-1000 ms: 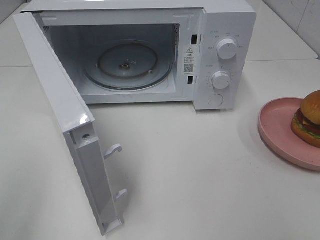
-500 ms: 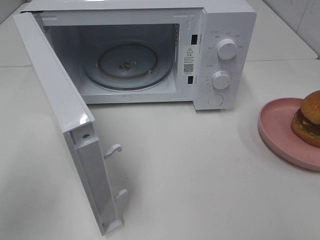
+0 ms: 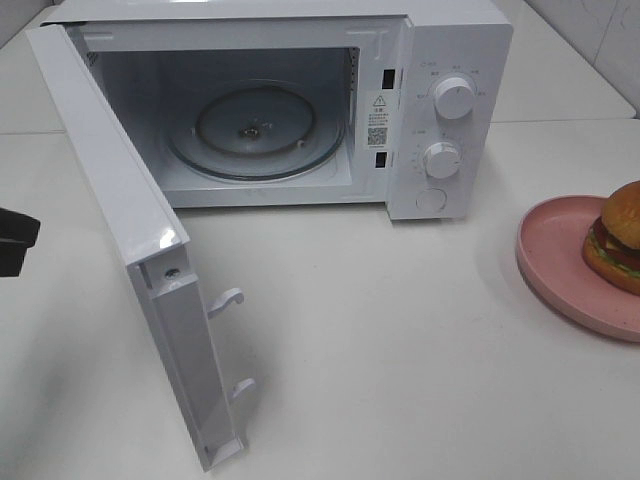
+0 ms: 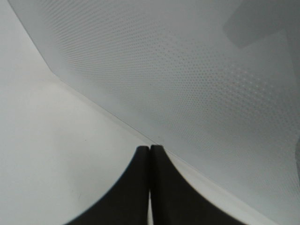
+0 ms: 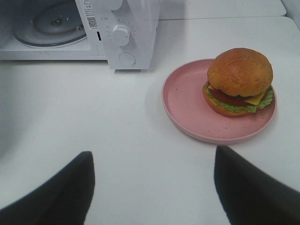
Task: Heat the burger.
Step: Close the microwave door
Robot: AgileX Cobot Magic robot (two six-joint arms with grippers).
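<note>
Door (image 3: pixel 130 250) of the white microwave (image 3: pixel 440 100) swings wide at lower left of the high view, hooks showing. The left gripper (image 4: pixel 149 185), fingers pressed together, is still short of its dotted panel and pokes in at the left edge. The right gripper (image 5: pixel 152 187) hangs spread above bare table (image 3: pixel 400 350). Beyond it the burger (image 5: pixel 239 82) rests on a pink plate (image 5: pixel 187 101), right edge, beside the microwave. Farther back, the glass turntable (image 3: pixel 255 130) lies inside.

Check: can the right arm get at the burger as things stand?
Probably yes. The right gripper has its jaws wide open with only bare table between it and the burger, which sits uncovered toward one side of the pink plate. Nothing blocks the approach.
</note>
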